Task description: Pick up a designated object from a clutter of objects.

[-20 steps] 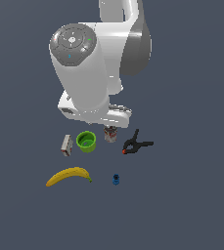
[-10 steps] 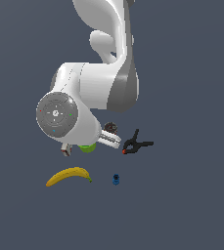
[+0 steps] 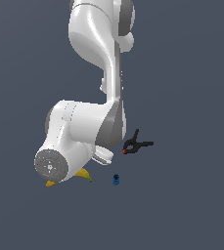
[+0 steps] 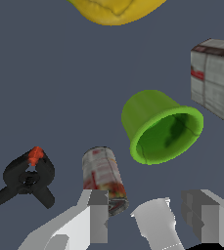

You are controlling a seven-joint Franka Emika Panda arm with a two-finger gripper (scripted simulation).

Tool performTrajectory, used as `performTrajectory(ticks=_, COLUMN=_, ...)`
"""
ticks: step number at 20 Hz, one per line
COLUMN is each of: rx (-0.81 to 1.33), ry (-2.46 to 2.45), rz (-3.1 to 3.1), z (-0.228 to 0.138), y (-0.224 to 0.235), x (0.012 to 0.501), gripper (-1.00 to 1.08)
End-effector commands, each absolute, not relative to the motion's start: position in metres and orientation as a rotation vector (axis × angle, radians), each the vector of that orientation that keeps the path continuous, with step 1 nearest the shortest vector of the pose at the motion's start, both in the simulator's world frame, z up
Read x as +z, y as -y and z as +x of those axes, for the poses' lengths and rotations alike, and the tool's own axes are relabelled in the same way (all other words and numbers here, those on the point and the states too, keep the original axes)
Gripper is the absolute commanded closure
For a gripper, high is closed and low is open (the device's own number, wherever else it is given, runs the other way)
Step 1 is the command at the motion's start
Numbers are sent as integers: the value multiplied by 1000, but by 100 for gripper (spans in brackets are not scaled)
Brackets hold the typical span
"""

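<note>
In the wrist view the gripper (image 4: pixel 152 215) shows two grey fingers (image 4: pixel 98 215) spread wide apart with nothing between them but a pale part of the hand itself. The green cup (image 4: pixel 160 126) lies beyond the fingertips and off to one side of the line between them, towards the finger seen at the picture's right edge, so the coming move seems to turn on bringing the open jaws across until the cup's rim sits between the pads. The grey-and-red can (image 4: pixel 103 176) stands much closer to the other finger, almost touching it in this view, and appears the likelier thing to be caught by mistake if the hand simply drops. The cup stands on the dark floor with its mouth facing the camera; its axis reads as upright, tilted only by the camera's angle. It is bright green, round, thick-rimmed, tapering towards its base, empty, and wider than the can. It sits in the middle of the clutter: the grey-white box (image 4: pixel 215 78) just beside it, the yellow banana (image 4: pixel 114 10) further off, the black spring clamp (image 4: pixel 25 178) with its red tip well apart past the can. In the exterior view the arm's bulky white wrist (image 3: pixel 74 141) hangs low and hides the cup, can and box altogether; only the banana's ends (image 3: pixel 84 175), the clamp (image 3: pixel 135 145) and a tiny blue piece (image 3: pixel 116 179) show around it.
</note>
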State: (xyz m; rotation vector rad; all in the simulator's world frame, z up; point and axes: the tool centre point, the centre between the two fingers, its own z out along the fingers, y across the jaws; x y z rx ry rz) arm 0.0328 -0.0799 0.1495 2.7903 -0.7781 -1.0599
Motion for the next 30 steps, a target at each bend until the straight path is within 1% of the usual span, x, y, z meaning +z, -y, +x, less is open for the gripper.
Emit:
performTrajectory(ticks=1, rx=-1131, ry=822, rz=2730, z=30, y=83, x=136, gripper=-20)
performTrajectory(ticks=7, rx=-1255, ry=893, rz=2612, z=23, y=89, x=110, gripper=-20)
performTrajectory(ticks=13, rx=-1325, ry=930, rz=2536, z=17, y=92, x=94, gripper=-20)
performTrajectory(ticks=30, rx=-1346, ry=940, rz=2513, z=6, y=91, x=83, gripper=-20)
